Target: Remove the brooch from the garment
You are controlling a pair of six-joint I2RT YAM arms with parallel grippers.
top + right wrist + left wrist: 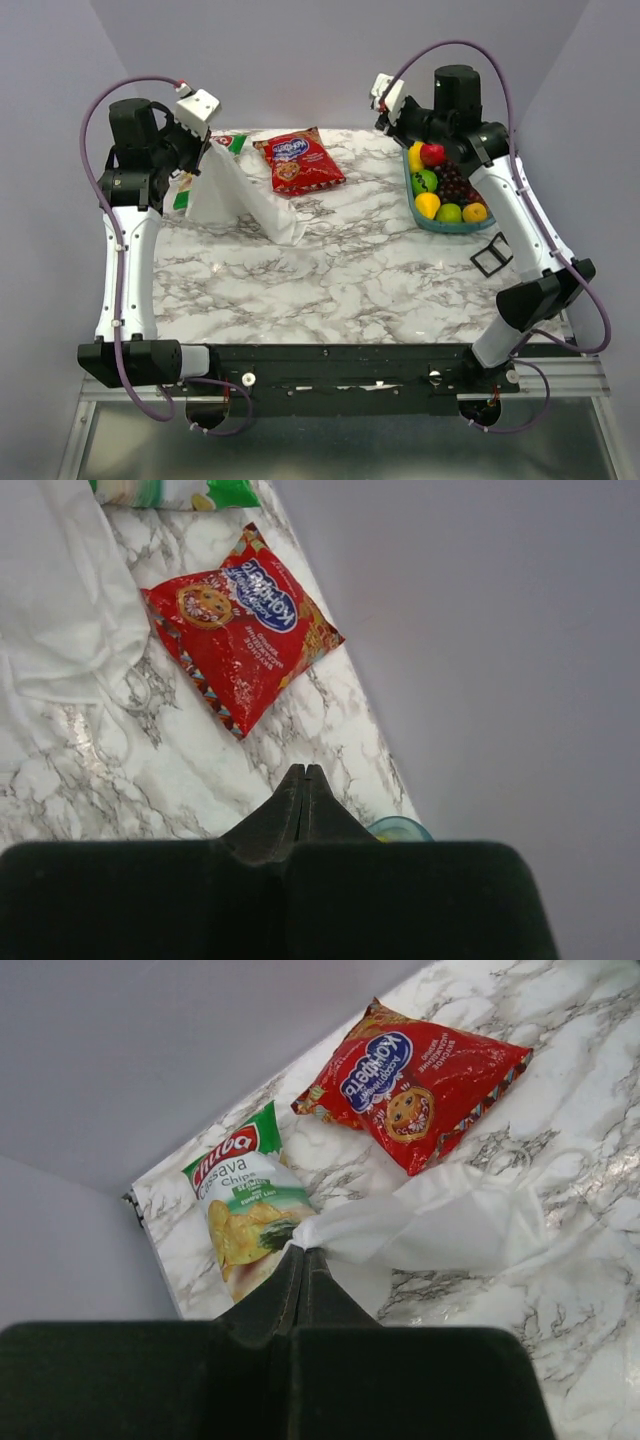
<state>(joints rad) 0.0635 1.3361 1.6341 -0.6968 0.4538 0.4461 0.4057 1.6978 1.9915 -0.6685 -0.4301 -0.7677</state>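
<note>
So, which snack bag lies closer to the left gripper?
The green-and-white cassava chips bag, just beside the left gripper that pinches the white garment; the red cookie bag lies farther off, past that garment.

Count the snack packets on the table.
2: a red cookie packet far centre, and a green-and-white chips packet far left, partly behind the white garment. More could hide under it.

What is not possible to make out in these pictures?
Brooch: in no view; folds of the white garment may hide it, or it is too small.
Right gripper: shut; whether its tips pinch anything tiny, right wrist view, too small.
Fruit bowl: right wrist view, mostly behind the gripper.
</note>
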